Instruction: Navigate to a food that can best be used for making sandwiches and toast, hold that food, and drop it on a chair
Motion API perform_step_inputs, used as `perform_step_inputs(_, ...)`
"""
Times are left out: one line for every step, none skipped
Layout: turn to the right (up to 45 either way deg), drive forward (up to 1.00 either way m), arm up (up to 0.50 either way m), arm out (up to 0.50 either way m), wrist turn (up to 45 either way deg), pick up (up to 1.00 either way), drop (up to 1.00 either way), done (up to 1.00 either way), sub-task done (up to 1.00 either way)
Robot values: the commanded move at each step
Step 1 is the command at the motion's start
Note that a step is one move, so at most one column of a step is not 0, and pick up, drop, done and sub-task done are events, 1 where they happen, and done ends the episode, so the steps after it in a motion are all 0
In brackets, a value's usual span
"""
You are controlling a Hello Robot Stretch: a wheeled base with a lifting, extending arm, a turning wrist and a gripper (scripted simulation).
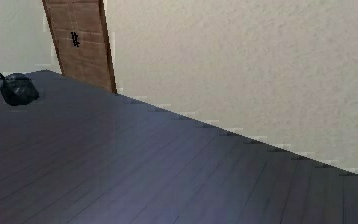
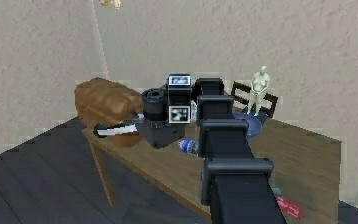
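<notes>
In the arm side view a large brown loaf of bread (image 2: 105, 98) lies at the left end of a wooden table (image 2: 152, 165). My arm reaches out over the table, and the gripper (image 2: 105, 130) points left, its thin fingers (image 2: 117, 129) just below the loaf in the picture. The bread rests on the tabletop right at the gripper's far end, so I cannot tell whether the gripper holds anything.
On the table lie a blue bottle-like thing (image 2: 188, 148), a blue object (image 2: 253, 125) and a small red item (image 2: 290, 208). A pale figurine (image 2: 261, 80) and a dark chair back (image 2: 249, 100) stand behind. The forward view has a brown door (image 1: 80, 42), a dark object (image 1: 19, 89) on bare dark floor.
</notes>
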Motion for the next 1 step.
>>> perform_step_inputs(0.0, 0.00, 0.00, 0.00, 21.0, 0.00, 0.00, 0.00, 0.00)
